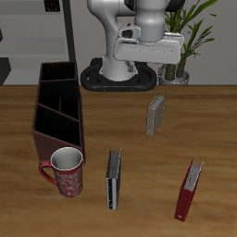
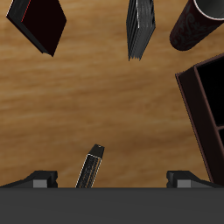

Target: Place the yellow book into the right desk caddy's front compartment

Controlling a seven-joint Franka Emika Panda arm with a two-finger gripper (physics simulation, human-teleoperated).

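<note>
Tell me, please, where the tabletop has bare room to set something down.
Bare wood lies between the yellow book and the right desk caddy, and between the red book and the dark book. It is crowded where the mug meets the caddy.

No readable text, label, brand, number or sign is showing in either view. The covers of the yellow book (image 1: 155, 115), the red book (image 1: 190, 191) and the dark book (image 1: 113, 179) are appearing blank.

A: What does the arm (image 1: 130, 42) look like?
B: White, rounded shells — dark grey bands at the joints, black base (image 1: 116, 76).
A: The end effector (image 2: 112, 179)?
B: Dark grey, blocky fingers (image 2: 35, 178).
</note>
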